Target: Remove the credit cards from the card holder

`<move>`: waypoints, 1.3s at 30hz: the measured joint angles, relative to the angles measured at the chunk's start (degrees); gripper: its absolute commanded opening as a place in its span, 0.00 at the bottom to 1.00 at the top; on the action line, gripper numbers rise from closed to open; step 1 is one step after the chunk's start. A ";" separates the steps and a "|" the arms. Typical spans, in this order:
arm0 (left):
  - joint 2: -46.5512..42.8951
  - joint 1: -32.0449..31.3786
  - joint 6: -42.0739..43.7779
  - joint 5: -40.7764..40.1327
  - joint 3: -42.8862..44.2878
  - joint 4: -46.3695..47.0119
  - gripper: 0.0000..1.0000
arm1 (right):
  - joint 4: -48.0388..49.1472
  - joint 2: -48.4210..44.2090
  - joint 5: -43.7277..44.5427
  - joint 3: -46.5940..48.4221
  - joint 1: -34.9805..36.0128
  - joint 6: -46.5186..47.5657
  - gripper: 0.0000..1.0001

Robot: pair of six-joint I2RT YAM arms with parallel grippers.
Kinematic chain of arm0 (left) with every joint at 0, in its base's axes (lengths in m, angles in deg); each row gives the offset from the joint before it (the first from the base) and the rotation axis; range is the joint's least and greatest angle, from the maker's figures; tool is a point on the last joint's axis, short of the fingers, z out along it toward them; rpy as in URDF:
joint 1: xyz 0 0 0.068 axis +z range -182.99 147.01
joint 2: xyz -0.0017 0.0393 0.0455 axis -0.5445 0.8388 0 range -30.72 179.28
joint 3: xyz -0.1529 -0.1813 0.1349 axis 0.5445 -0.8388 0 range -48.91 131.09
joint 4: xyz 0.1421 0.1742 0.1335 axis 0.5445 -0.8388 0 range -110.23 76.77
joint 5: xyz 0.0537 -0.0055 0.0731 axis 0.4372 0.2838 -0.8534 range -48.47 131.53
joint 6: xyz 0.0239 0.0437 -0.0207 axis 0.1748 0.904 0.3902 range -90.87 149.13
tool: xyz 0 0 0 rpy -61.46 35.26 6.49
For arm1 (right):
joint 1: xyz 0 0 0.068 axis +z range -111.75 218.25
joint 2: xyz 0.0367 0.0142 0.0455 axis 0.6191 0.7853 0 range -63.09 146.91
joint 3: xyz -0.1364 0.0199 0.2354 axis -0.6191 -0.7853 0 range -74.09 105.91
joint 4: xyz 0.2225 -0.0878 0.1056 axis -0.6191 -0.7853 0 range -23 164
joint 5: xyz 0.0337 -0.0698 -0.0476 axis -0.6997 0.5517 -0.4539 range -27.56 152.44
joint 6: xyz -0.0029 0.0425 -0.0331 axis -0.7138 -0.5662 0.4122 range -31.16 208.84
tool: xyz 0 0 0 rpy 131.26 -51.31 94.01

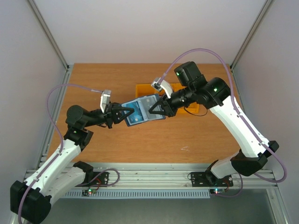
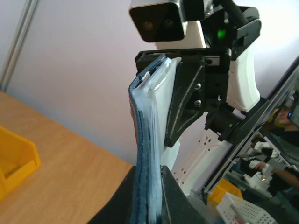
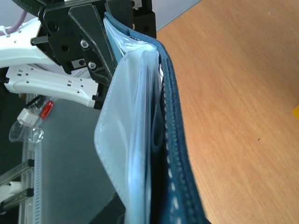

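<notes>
Holder (image 1: 140,112) clamped mid-air in my left jaws and right jaws; uneven pulling could tear a sleeve (image 3: 124,140) or drop it.

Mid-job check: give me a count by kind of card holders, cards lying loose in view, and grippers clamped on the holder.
Card holder: 1
Loose cards in view: 0
Grippers with jaws shut on the card holder: 2, the left gripper and the right gripper
Total: 3
</notes>
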 measured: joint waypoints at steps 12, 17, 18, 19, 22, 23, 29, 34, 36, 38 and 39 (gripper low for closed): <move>-0.68 -0.07 1.84 -6.75 -0.02 -5.75 0.00 | -0.39 -0.68 9.75 0.44 -1.64 -1.38 0.44; -0.94 -0.07 8.24 -19.02 -0.02 -16.96 0.00 | -1.14 -2.78 19.91 0.63 -3.17 -5.20 0.30; -0.94 -0.07 9.31 -20.48 -0.02 -18.51 0.00 | -1.49 -2.89 21.16 1.11 -3.08 -5.66 0.29; -1.01 -0.04 10.78 -22.40 -0.02 -20.35 0.00 | -1.73 -2.91 22.36 1.81 -2.62 -6.51 0.31; -1.22 -0.04 12.33 -24.24 -0.13 -22.23 0.00 | -0.17 -2.91 22.64 2.21 2.97 -7.39 0.35; -1.29 -0.04 12.31 -24.24 -0.20 -22.16 0.00 | 0.90 -2.86 21.31 1.73 5.11 -7.45 0.35; -1.38 -0.07 10.36 -16.46 -1.38 -15.80 0.00 | 11.61 -2.82 11.28 -7.39 10.01 -8.07 0.34; -1.38 -0.07 7.69 -7.41 -1.40 -7.72 0.00 | 16.63 -3.19 9.49 -11.80 9.44 -8.37 0.30; -1.38 -0.07 7.02 -5.05 -1.40 -5.55 0.00 | 17.68 -3.78 9.40 -12.55 9.22 -8.33 0.27; -1.38 -0.07 6.60 -3.02 -1.40 -4.00 0.00 | 18.05 -4.44 9.51 -12.83 8.92 -8.31 0.26; -1.38 -0.07 6.29 -2.51 -1.40 -3.65 0.00 | 18.08 -4.81 9.57 -12.92 8.74 -8.26 0.26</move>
